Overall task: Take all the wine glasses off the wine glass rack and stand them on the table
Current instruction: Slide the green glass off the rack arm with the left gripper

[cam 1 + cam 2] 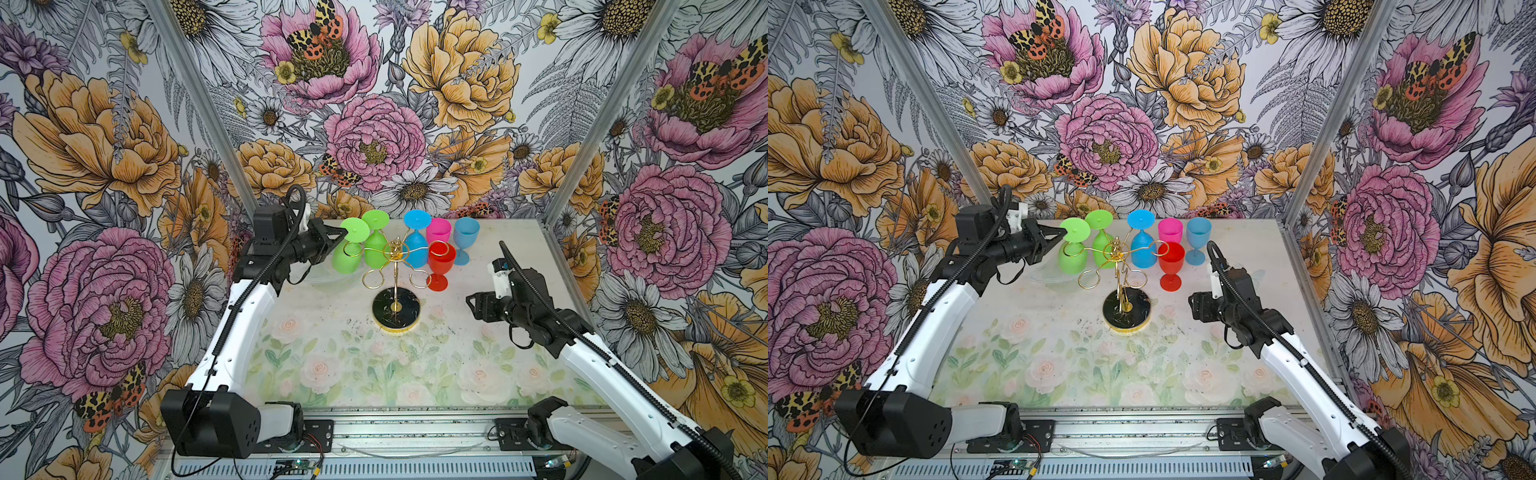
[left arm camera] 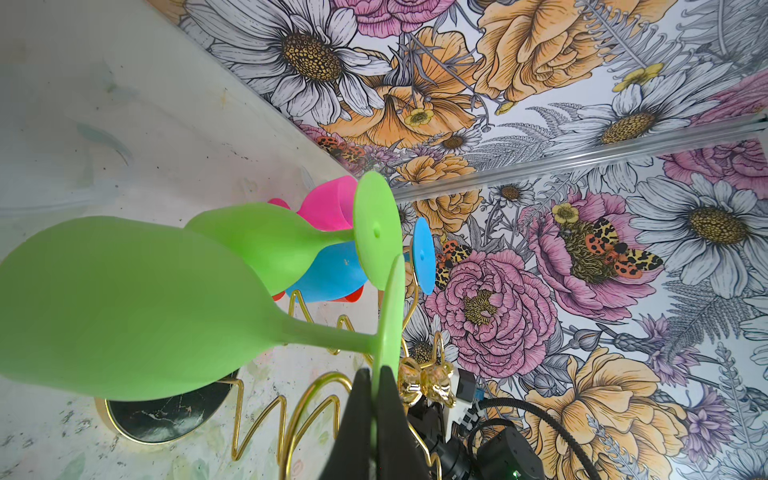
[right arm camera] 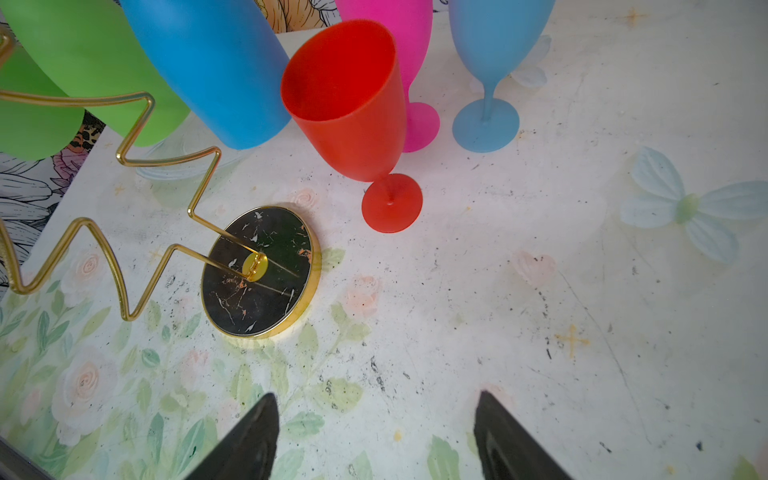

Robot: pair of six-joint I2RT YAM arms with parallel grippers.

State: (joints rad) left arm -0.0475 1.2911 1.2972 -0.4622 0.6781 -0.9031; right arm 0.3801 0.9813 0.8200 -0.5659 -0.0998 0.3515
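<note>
**Operator:** Where is the wine glass?

**Spotter:** The green wine glass (image 2: 124,307) is upside down, already off the wine glass rack (image 1: 396,309), right at the tips of your left tool (image 2: 376,376). This tool is clamped on the edge of the round foot, and the bowl hangs lower than the tips.

**Operator:** What is beyond that tool?

**Spotter:** Just past the held glass, a second green glass (image 1: 375,245) hangs on the rack. Further on, a blue glass (image 1: 415,249) hangs there too.

**Operator:** And my right tool?

**Spotter:** Your right tool (image 3: 376,395) has its fingers well apart and holds nothing. It hovers over the tabletop (image 3: 540,291). Ahead of it stands the black base of the rack. A red glass (image 3: 353,104) stands upright near that base, and past it stand a pink glass (image 3: 395,50) and a light blue glass (image 3: 490,50).
</note>
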